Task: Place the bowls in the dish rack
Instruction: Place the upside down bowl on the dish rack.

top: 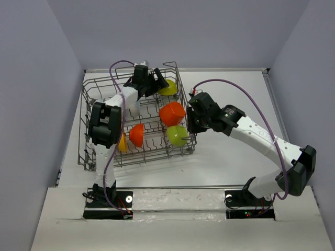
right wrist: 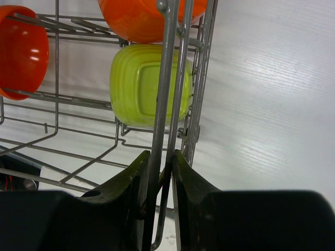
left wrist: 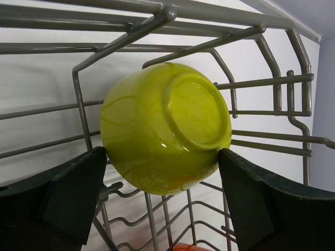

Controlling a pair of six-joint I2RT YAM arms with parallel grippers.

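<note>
The white counter (top: 220,157) carries the dish rack (top: 152,156). The rack is placed on the left half of the counter, with its far side close to the far edge.

Five bowls are seen inside the rack. A red-orange bowl (top: 172,113) is set on its side along the rack's right wall, about halfway between the far and near sides. A second red-orange bowl (top: 137,135) is stood among the tines, closer to the near edge of the counter. An orange-yellow bowl (top: 122,142) is found just to the left of it, partly hidden by the left arm. A squarish lime green bowl (right wrist: 146,83) is lodged in the near right corner of the rack, with what looks like its base turned toward the wires of the right wall. A round lime green bowl (left wrist: 162,125) is placed in the far right corner of the rack. It is tilted on its side among the wires, and its foot ring is turned toward the left wrist camera.

The left tool (left wrist: 162,154) is held around this round bowl with its jaws spread wide. One finger (left wrist: 73,193) is seen at each side of the bowl, just beside it, and it cannot be told whether the pads touch it. The right tool (right wrist: 161,162) is extended from the right half of the counter to the rack's right wall. Its jaws are pressed together on the top rails of that wall, so the rack is pinched there.
</note>
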